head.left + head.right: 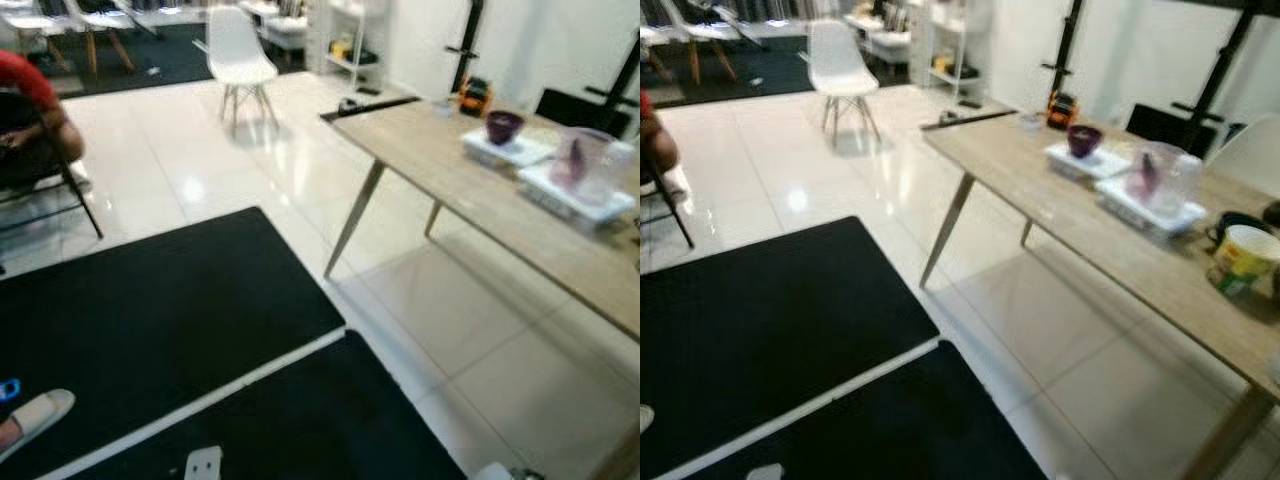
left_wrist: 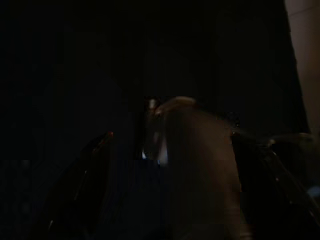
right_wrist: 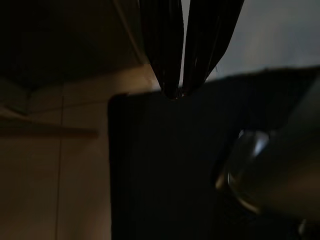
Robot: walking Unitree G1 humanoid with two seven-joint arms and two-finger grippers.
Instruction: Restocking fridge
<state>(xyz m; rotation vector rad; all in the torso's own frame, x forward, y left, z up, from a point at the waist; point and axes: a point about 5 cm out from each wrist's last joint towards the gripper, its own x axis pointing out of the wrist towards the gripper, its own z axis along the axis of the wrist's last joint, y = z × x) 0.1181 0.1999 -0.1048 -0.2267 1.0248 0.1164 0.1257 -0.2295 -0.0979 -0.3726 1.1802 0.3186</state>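
R gripper (image 3: 182, 92): fingers pressed together, tips meeting, hanging over a black mat (image 3: 165, 170) edge by pale tile floor (image 3: 60, 165). L gripper (image 2: 170, 165): view v. dark, can't tell finger state; a dim rounded shape sits betw. the fingers.

Desk (image 1: 1060, 210) stands to robot's right, long axis running away and leftward, near corner over open tile. On it: purple bowl (image 1: 1084, 139) on a white tray (image 1: 1060, 158), contents not visible; clear plastic jug (image 1: 1160, 175) w/ something pink inside, on a second white tray (image 1: 1130, 212); white tub (image 1: 1244, 258) w/ green-yellow label near desk's edge. White chair (image 1: 837, 65) well apart, far back. Wide tile lane betw. mats (image 1: 150, 310) and desk.
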